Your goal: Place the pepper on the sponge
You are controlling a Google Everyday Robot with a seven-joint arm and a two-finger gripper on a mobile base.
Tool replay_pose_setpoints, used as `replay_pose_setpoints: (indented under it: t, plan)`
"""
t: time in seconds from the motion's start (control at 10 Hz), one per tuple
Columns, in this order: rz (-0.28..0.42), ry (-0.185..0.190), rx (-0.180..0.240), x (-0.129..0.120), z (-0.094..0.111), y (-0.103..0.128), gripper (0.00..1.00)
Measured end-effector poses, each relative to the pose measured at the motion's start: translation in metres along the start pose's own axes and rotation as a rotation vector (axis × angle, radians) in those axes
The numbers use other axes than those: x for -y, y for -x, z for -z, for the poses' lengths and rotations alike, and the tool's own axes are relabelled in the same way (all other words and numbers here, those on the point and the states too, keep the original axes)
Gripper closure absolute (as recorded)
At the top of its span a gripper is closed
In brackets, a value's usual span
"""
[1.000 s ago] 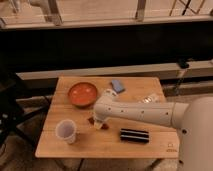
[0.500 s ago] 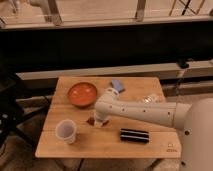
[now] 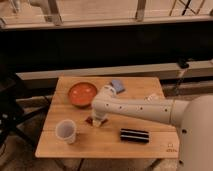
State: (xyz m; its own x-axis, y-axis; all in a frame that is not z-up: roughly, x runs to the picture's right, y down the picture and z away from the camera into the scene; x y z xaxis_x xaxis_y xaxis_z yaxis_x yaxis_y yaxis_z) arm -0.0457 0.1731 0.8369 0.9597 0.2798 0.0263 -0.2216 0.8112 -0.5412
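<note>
The pepper shows as a small dark red shape on the wooden table, just in front of the orange bowl. My gripper points down with its fingers closed on the pepper, holding it. The white arm reaches in from the right. The sponge, a light blue pad, lies near the table's far edge, behind the arm's elbow and to the right of the bowl.
An orange bowl sits at the back left. A white cup stands at the front left. A flat black object lies at the front right. A small pale object is at the right.
The arm has shifted only slightly. The gripper stays low and holds the pepper, which has moved slightly with it.
</note>
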Motion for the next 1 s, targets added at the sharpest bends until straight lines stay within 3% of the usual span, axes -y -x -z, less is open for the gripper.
replay_pose_setpoints:
  t: [0.2, 1.0]
  plan:
    - [0.021, -0.028, -0.001, 0.005, 0.011, 0.009, 1.0]
    - [0.106, -0.136, 0.072, 0.023, 0.035, 0.05, 1.0]
